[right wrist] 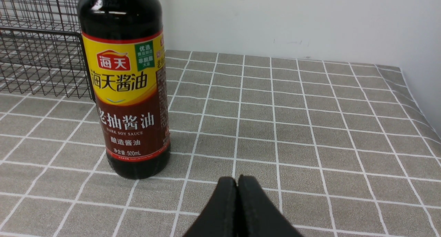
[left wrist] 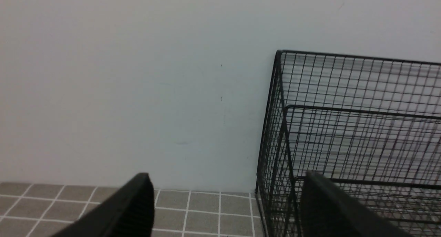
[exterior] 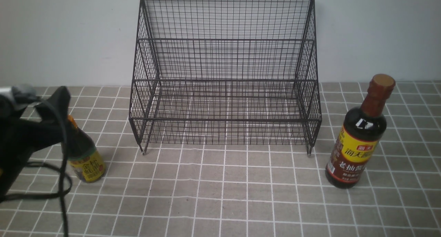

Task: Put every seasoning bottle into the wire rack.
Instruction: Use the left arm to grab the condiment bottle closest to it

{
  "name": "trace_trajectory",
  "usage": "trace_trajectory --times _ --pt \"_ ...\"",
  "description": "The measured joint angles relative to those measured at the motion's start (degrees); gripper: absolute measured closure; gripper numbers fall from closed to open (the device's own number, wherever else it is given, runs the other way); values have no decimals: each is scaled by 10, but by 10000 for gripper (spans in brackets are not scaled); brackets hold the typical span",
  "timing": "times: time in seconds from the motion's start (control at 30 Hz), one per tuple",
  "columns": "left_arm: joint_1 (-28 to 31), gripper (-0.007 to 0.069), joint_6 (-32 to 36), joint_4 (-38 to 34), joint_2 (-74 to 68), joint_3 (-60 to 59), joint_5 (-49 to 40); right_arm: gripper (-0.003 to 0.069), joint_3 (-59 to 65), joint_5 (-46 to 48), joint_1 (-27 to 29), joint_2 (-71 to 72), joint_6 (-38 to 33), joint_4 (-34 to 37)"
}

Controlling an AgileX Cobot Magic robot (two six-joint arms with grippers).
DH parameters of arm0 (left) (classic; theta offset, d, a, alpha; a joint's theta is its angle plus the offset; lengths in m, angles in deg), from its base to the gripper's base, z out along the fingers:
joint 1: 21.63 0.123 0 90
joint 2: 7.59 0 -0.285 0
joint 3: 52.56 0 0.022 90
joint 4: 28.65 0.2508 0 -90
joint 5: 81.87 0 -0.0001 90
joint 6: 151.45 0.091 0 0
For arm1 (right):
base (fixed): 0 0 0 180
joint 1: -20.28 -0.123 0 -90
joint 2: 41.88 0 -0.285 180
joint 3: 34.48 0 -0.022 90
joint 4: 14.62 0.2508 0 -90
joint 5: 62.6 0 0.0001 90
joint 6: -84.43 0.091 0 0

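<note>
grey tiled table (exterior: 241,195) with wire rack (exterior: 225,75), short squeeze bottle (exterior: 84,157), taller bottle (exterior: 358,140) upright on it

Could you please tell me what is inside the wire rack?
The wire rack looks bare on every tier; the short bottle and tall bottle stand outside. No shelf is hidden.
</note>
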Motion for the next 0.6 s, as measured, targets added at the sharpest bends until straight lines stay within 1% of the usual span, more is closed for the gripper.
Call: trace_trajectory --times 0.13,0.17,0.27,0.43,0.53,0.57,0.6 --pt "0 61 0 -26 -87 21 47 673 0 0 0 0 0 0" --pt "0 61 0 -28 -90 21 48 673 0 0 0 0 0 0" --pt "0 61 0 -61 -138 25 72 673 0 0 0 0 0 0" --pt "0 72 0 -73 -197 26 94 673 0 0 0 0 0 0" --pt "0 127 0 -73 -216 28 101 673 0 0 0 0 0 0" --pt "0 226 0 -73 -224 29 104 673 0 0 0 0 0 0" --pt "0 251 1 -73 -225 29 104 673 0 0 0 0 0 0"
